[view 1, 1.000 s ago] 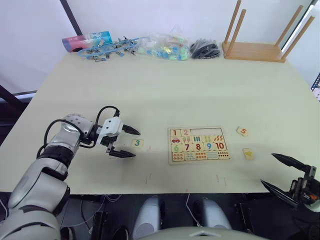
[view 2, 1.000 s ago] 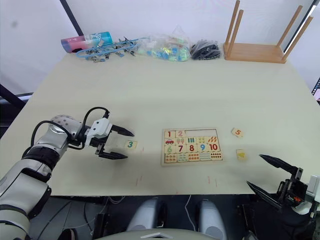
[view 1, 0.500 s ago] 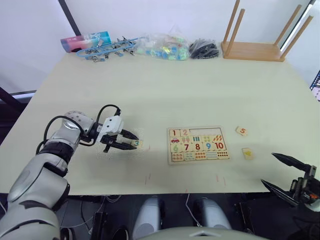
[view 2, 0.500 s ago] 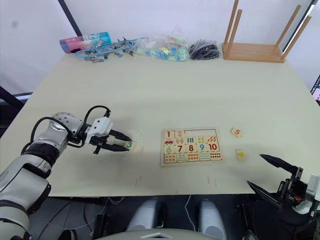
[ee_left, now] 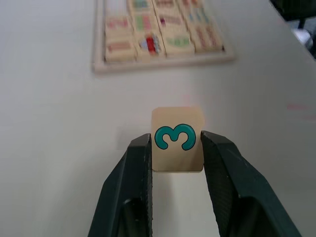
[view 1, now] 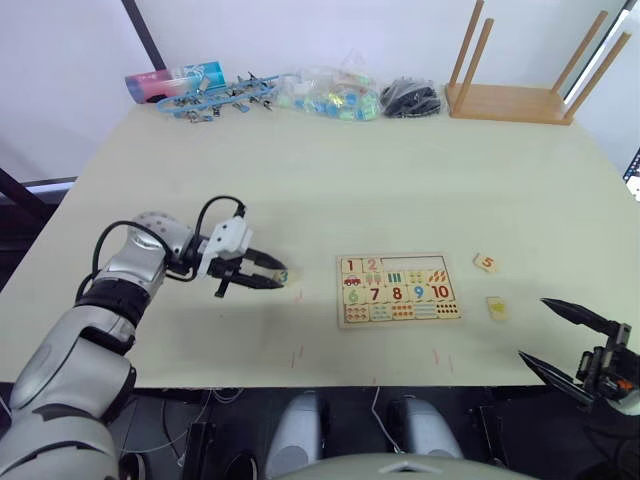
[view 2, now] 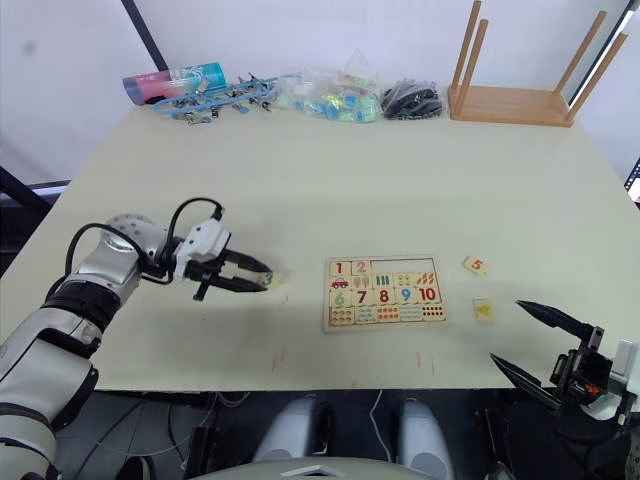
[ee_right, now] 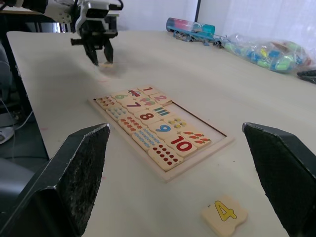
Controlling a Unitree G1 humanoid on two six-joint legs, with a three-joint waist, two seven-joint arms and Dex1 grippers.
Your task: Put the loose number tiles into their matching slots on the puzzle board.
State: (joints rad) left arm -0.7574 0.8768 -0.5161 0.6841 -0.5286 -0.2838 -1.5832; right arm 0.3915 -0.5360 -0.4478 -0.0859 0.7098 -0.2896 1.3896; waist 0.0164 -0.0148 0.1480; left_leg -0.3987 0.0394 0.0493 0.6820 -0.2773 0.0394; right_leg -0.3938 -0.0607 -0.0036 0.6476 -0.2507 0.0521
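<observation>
The left gripper (ee_left: 175, 148), spread around the 3 tile (ee_left: 177, 138) a second ago, now pinches it just off the bench (view 1: 330, 180), puzzle board (view 1: 398, 290) ahead, so carrying can begin; the right gripper (view 2: 530, 343) idles spread.

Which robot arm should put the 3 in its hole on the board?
The left. Its left gripper is shut on the 3 tile, beside the puzzle board. The right gripper hangs open off the table's edge, holding nothing.

The puzzle board (ee_left: 160, 34) is blurred and cut off by the picture's edge.
</observation>
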